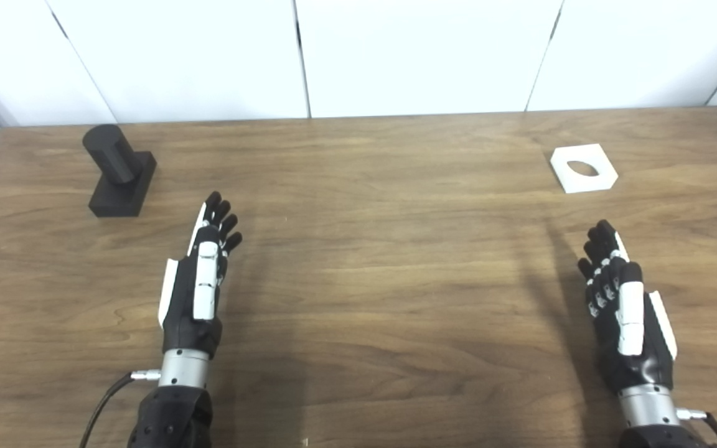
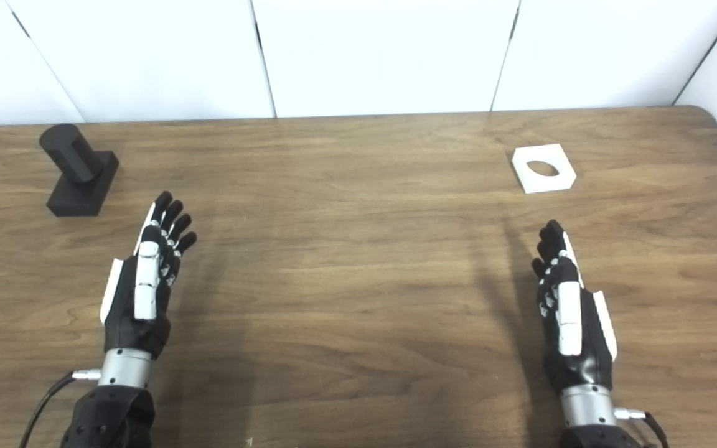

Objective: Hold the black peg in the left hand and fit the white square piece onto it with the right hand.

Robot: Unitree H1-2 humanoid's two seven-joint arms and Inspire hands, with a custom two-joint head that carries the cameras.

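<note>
Black peg (image 1: pixel 119 171) stands upright on its square base at the far left of the desk (image 1: pixel 371 261), just ahead of our left robot hand (image 1: pixel 200 280), so that side can take it. Our right robot hand (image 1: pixel 623 305) faces the white square piece (image 1: pixel 584 168), lying flat at the far right, hole upward. Both hands hover with fingers extended, holding nothing; we judge the reach has not begun.
</note>
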